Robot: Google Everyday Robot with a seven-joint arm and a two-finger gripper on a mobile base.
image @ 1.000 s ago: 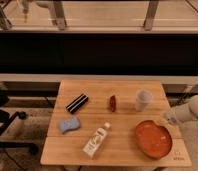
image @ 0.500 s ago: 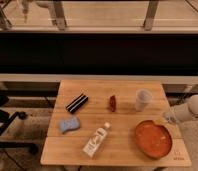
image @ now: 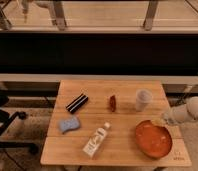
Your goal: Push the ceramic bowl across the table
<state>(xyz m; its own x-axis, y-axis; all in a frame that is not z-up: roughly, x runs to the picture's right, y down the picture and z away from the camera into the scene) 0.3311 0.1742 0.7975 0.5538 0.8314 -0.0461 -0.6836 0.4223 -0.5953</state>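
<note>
An orange-red ceramic bowl (image: 153, 139) sits on the wooden table (image: 92, 150) at the front right corner. My gripper (image: 164, 120) comes in from the right on a white arm and sits at the bowl's far right rim, touching or nearly touching it.
On the table stand a translucent plastic cup (image: 143, 99), a small reddish-brown item (image: 113, 102), a black rectangular pack (image: 77, 103), a blue sponge (image: 69, 124) and a white bottle lying flat (image: 96, 141). A black office chair (image: 2, 120) is at the left. A dark wall and railing lie behind.
</note>
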